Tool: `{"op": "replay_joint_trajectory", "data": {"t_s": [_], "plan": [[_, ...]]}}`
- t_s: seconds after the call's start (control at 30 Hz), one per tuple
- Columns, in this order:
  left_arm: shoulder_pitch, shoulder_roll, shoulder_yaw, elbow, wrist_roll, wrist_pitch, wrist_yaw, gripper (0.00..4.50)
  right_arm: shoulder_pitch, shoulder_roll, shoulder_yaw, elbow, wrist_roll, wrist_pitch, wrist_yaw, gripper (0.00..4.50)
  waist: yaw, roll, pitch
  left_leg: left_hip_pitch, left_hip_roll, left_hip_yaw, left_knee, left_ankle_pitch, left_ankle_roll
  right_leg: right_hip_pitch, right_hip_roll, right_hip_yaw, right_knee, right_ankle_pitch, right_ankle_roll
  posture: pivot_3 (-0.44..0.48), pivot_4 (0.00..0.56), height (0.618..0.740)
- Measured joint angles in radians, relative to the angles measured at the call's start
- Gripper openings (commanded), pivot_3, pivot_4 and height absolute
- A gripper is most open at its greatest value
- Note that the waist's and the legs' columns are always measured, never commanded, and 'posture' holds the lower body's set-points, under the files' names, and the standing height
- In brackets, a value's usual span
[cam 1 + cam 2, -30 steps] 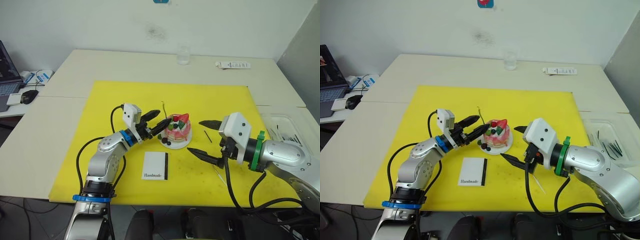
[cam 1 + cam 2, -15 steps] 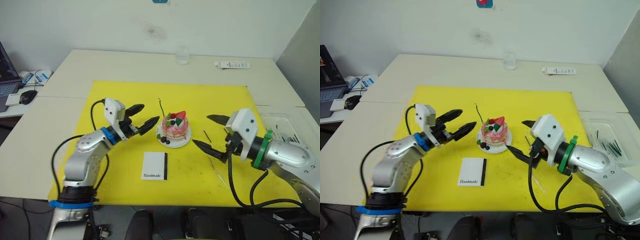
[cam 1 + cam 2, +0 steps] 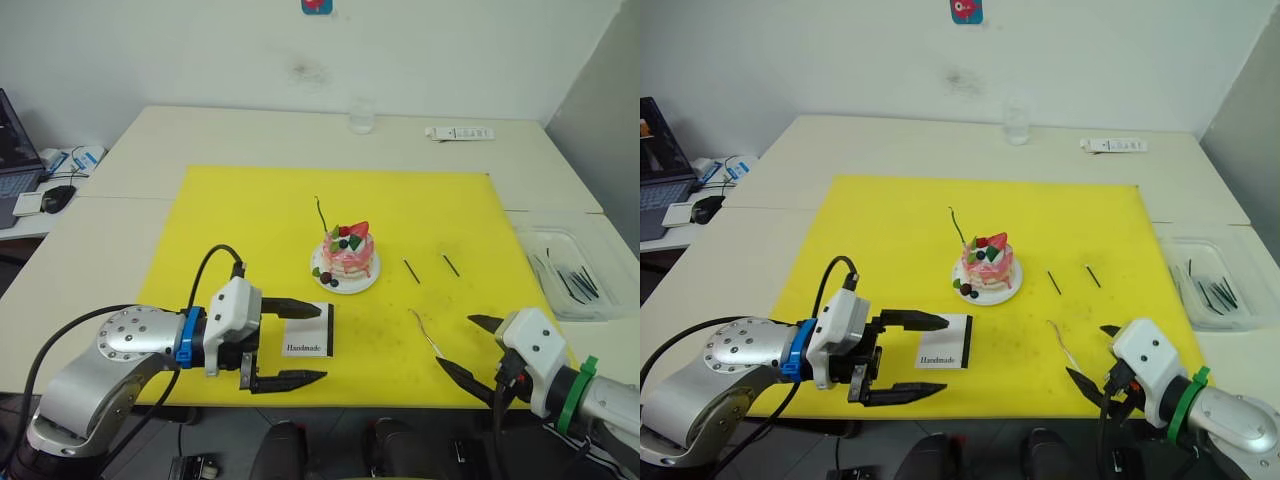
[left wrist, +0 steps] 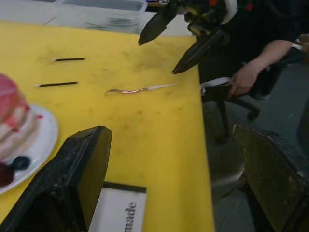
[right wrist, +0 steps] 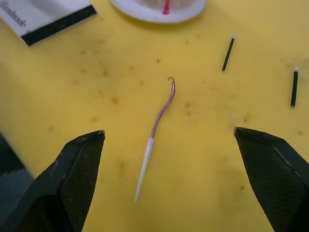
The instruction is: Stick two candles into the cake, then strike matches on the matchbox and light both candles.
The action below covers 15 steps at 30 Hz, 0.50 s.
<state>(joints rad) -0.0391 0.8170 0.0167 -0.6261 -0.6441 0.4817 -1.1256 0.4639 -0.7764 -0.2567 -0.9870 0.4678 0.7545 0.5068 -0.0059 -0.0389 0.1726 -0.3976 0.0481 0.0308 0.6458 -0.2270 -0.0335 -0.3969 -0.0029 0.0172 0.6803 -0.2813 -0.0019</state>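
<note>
The pink cake [image 3: 347, 256] sits on its white plate [image 3: 366, 283] mid-mat, with one candle [image 3: 320, 212] standing at its left edge. The other candle [image 3: 425, 331] lies flat on the yellow mat, in front of two black matches [image 3: 410, 271] [image 3: 451, 265]. The white matchbox [image 3: 308, 337] lies near the mat's front edge. My left gripper [image 3: 322, 343] is open and empty, one finger at the matchbox's far side, the other beyond its near side. My right gripper [image 3: 455, 341] is open and empty, just front-right of the lying candle [image 5: 161, 108].
A clear tray [image 3: 565, 280] of black sticks stands off the mat at the right. A glass [image 3: 362, 115] and a white strip [image 3: 457, 132] lie at the table's back. A seated person's hand [image 4: 244, 79] shows beyond the mat's front edge.
Both arms have drawn back toward the table's front edge. My left gripper has left the cake for the matchbox, and the candle stays standing. The camera has shifted slightly.
</note>
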Motion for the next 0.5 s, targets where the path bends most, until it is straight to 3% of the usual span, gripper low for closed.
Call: {"op": "replay_joint_trajectory", "data": {"t_s": [0.37, 0.5], "plan": [[-0.003, -0.012, -0.071, -0.01, 0.043, -0.064, 0.005, 4.46, -0.068, 0.042, 0.168, 0.084, -0.125, -0.003, -0.058, 4.5, 0.001, 0.0, 0.0, -0.001, -0.001, 0.0, -0.001, 0.0, 0.0, 0.001, 0.0, 0.0, -0.002, -0.001, 0.0, 0.0, 0.15, 0.74], [-0.016, -0.013, -0.071, -0.016, 0.043, -0.053, 0.028, 4.5, -0.091, 0.065, 0.211, 0.132, -0.147, -0.001, -0.074, 3.53, 0.002, 0.0, 0.0, -0.002, -0.001, -0.001, -0.002, 0.0, 0.0, 0.0, 0.0, -0.001, -0.002, -0.001, 0.002, 0.0, 0.15, 0.74]]}}
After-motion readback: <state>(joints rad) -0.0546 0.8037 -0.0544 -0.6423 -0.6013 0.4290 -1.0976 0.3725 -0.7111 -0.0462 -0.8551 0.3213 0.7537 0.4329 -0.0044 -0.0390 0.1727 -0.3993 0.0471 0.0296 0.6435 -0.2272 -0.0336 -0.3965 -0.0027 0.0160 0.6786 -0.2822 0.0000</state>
